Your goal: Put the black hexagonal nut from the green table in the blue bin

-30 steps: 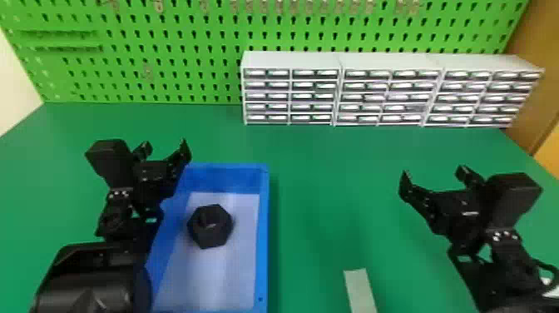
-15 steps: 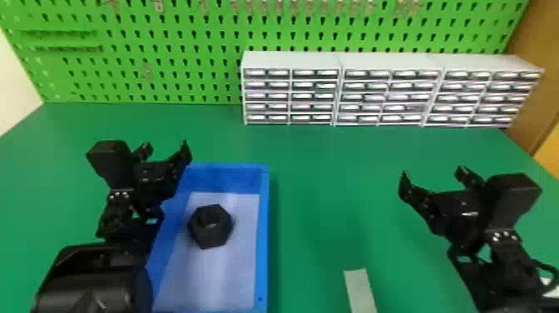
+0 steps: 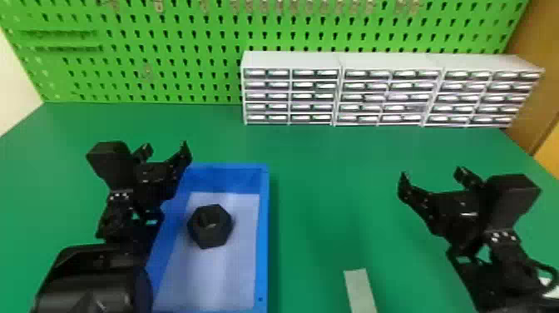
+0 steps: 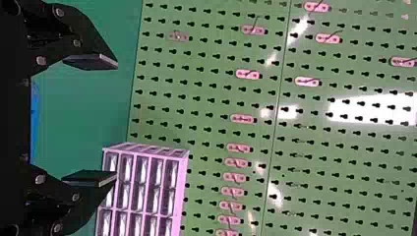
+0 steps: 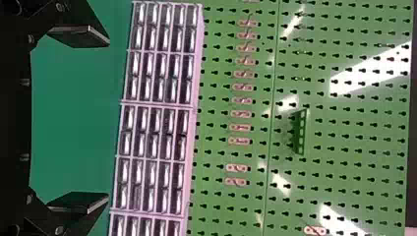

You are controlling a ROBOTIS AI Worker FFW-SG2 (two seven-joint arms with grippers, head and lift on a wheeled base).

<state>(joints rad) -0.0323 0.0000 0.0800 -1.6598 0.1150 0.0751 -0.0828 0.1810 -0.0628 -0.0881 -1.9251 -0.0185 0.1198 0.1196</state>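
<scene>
Nothing shifting since earlier; left pincer, right pincer gaping.
Hexagonal nut lying in blue bin near left pincer; avoid nudging rim.

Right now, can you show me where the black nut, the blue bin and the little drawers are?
Black nut (image 3: pixel 211 232): head view, middle of its dark body.
Blue bin (image 3: pixel 264 233): head view, its right-hand wall.
Little drawers (image 3: pixel 374 97): head view, a drawer front in the middle block.

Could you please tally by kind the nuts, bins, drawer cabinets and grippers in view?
Black hexagonal nut: 1
Blue rectangular bin: 1
White multi-drawer cabinets: 3
Black two-fingered grippers, left gripper and right gripper: 2
Total: 7
</scene>
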